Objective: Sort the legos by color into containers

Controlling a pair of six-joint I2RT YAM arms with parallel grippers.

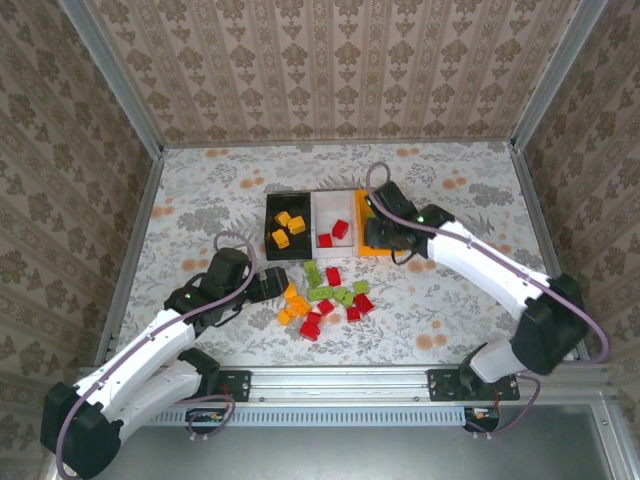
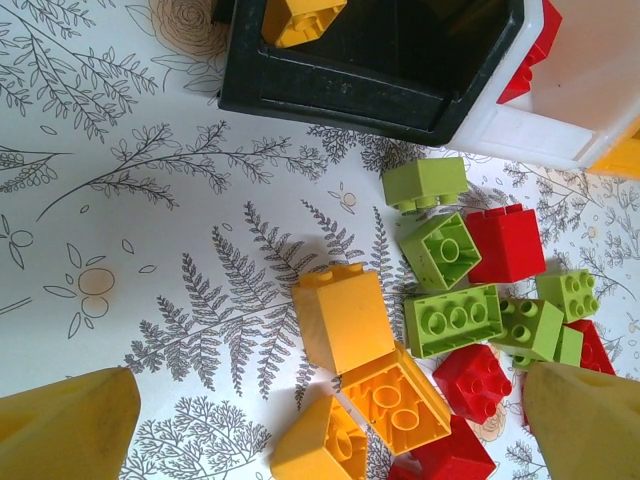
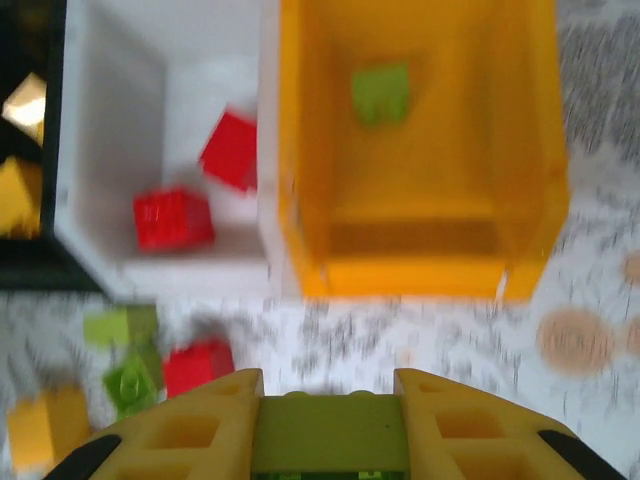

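Top external view is showing me the sort partly done: a few yellow bricks (image 1: 288, 228) are sitting in the black bin (image 1: 268, 225), two red bricks (image 1: 340, 229) in the white bin (image 1: 325, 205), and one green piece (image 3: 380, 93) in the orange bin (image 3: 410, 275). Most are lying in the loose pile (image 1: 325, 295) near the bins. My left gripper (image 1: 270, 288) is hovering low at the pile's left edge, fingers wide apart, gripping nothing. My right gripper (image 1: 380, 215) is reaching over the orange bin, clamping a green brick (image 3: 328, 430).
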